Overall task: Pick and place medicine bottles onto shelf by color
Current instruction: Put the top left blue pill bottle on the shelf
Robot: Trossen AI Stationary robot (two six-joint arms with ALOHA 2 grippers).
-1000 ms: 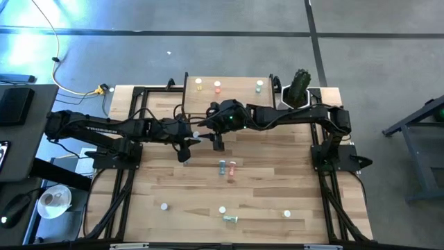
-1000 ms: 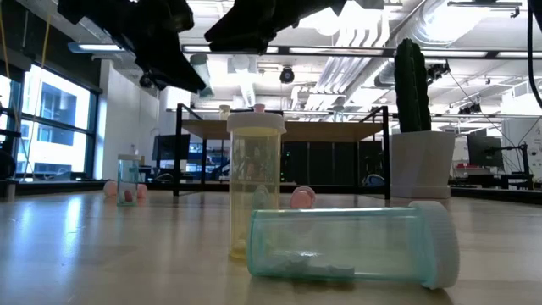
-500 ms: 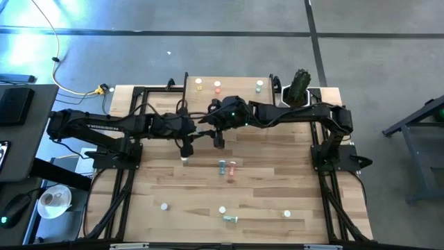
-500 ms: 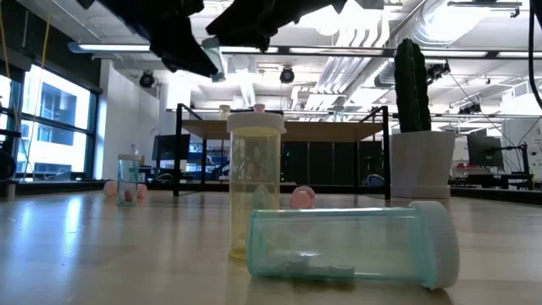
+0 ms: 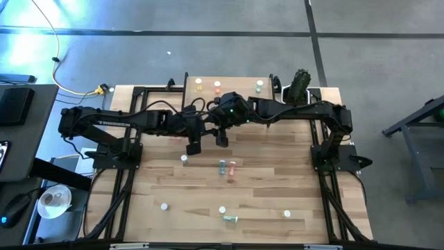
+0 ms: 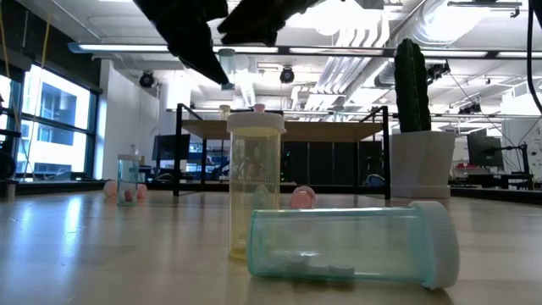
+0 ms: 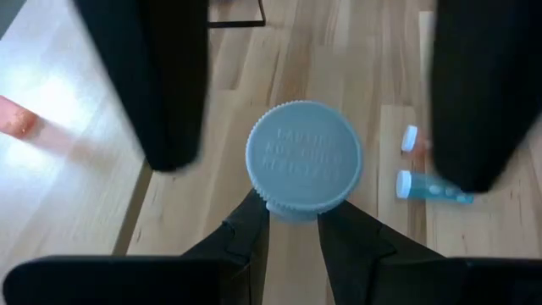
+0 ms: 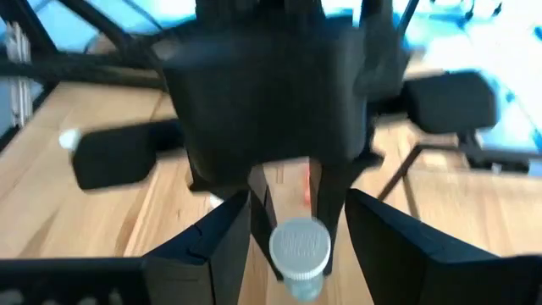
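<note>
The left gripper (image 7: 288, 222) is clamped on a bottle (image 7: 303, 161) between the right gripper's (image 8: 288, 212) spread fingers: a handover, I think. Next, the right fingers should close before the left ones release; the shelf (image 5: 229, 86) lies just beyond.

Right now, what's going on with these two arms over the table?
The two arms meet above the table's middle, just in front of the shelf. The left tool is shut on a white-capped medicine bottle, held up between the open fingers of the right tool. It looks like a handover. Other bottles stand or lie loose on the table; three already stand on the shelf.
</note>
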